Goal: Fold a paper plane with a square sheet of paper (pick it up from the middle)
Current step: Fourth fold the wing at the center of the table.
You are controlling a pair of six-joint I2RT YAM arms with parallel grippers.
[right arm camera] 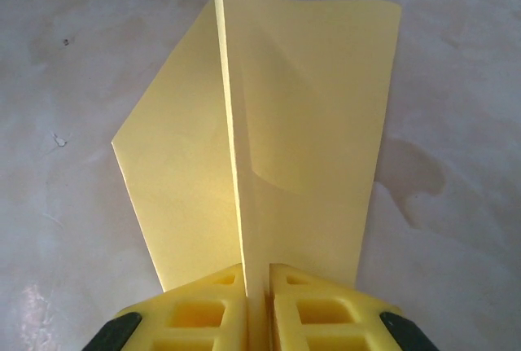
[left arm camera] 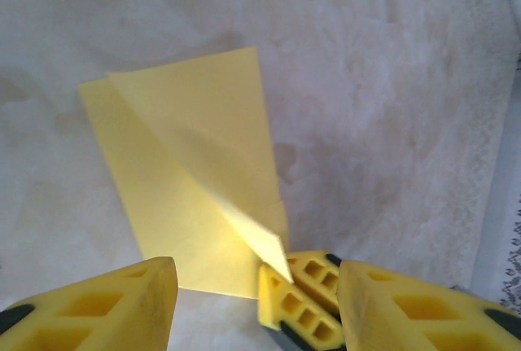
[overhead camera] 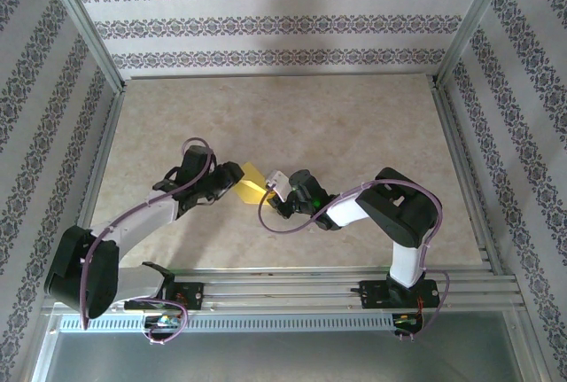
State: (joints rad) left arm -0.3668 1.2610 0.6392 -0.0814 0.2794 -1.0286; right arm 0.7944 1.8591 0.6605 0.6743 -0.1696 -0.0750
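you're mid-fold, i'd judge: your right pincer (right arm camera: 259, 282) is clamped on the creased square sheet of paper (right arm camera: 309, 123) standing just ahead of it over the bench (right arm camera: 464, 58), your left pincer (left arm camera: 256, 278) gapes empty beside that corner, so next take a flap and fold it over.
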